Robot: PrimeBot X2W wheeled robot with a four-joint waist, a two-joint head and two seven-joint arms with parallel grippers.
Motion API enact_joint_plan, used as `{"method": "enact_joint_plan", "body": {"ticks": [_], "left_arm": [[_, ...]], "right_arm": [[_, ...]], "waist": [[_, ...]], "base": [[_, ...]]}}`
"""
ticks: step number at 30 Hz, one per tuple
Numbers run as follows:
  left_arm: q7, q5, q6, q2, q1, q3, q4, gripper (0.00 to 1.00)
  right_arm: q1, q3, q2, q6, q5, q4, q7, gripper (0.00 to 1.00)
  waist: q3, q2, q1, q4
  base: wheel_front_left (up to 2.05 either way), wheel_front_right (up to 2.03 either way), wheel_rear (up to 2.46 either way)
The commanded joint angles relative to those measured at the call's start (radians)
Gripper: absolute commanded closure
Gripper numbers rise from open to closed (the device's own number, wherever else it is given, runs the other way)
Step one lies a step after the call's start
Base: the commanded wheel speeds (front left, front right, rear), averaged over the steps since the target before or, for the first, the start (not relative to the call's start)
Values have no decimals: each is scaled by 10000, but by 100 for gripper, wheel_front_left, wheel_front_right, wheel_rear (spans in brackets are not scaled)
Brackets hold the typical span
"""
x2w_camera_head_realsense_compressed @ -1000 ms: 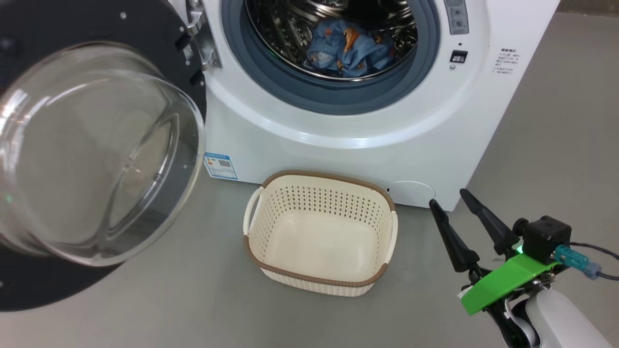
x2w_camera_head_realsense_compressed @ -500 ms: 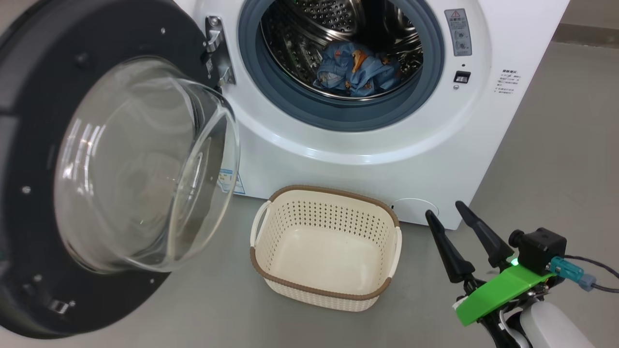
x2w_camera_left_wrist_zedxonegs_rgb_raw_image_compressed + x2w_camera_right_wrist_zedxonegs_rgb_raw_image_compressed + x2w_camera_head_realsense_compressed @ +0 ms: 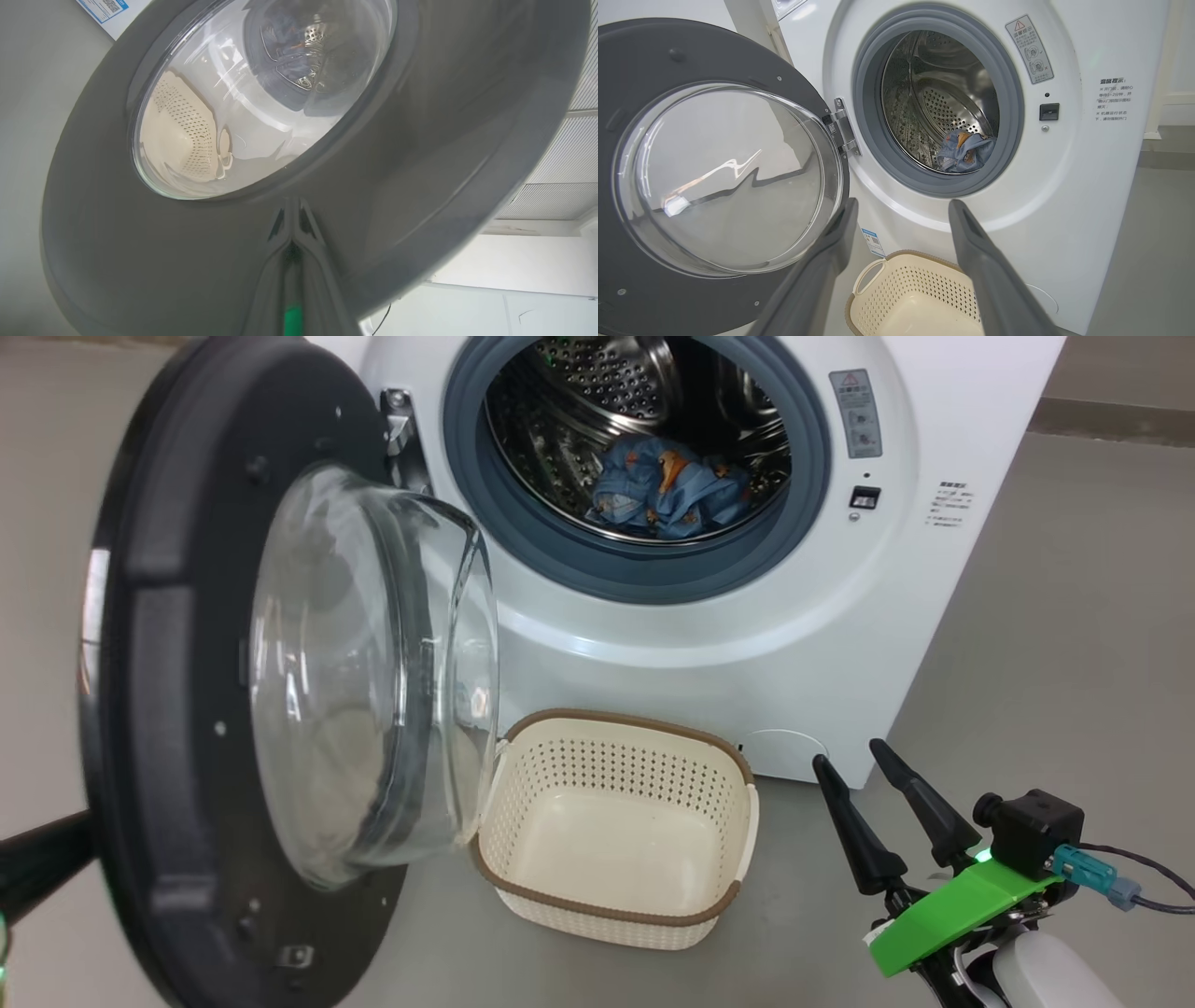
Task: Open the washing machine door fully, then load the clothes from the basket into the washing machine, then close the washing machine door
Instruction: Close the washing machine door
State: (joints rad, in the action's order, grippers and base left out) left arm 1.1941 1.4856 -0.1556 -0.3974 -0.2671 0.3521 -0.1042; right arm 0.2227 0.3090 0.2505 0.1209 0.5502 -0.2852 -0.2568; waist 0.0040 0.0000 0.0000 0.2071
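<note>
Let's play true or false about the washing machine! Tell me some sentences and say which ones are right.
1. The basket is empty. True.
2. The clothes lie inside the drum. True.
3. The door is shut. False: it stands open.
4. The right hand holds a shirt. False: it is open and holds nothing.
5. The basket sits on top of the washer. False: it sits on the floor in front of it.

The right gripper point(image 3: 848, 753) bore two long dark tapered fingers point(image 3: 854, 831), a bright green bracket point(image 3: 952, 910), black camera cube point(image 3: 1036, 826), teal cable plug point(image 3: 1083, 871).
</note>
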Motion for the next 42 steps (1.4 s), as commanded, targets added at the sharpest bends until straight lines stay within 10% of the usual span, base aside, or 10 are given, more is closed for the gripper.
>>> {"method": "enact_joint_plan", "body": {"ticks": [1,27,42], "left_arm": [[154,260,-134,-166,-177,239,674,100],[-697,509,14,1866,-1064,-646,1674,100],[-1004,334,392,2114,-1470,-803,1531,100]], "right_arm": [[-17,150,-27,98,55,247,-49,0],[203,-22,-185,98,7,313,-49,0],[181,-159,-239,98,-63,315,-49,0]], "waist": [[-34,0,0,-138],[268,0,0,-2540],[289,0,0,-2473]], "base": [[0,0,0],[0,0,0],[0,0,0]]}}
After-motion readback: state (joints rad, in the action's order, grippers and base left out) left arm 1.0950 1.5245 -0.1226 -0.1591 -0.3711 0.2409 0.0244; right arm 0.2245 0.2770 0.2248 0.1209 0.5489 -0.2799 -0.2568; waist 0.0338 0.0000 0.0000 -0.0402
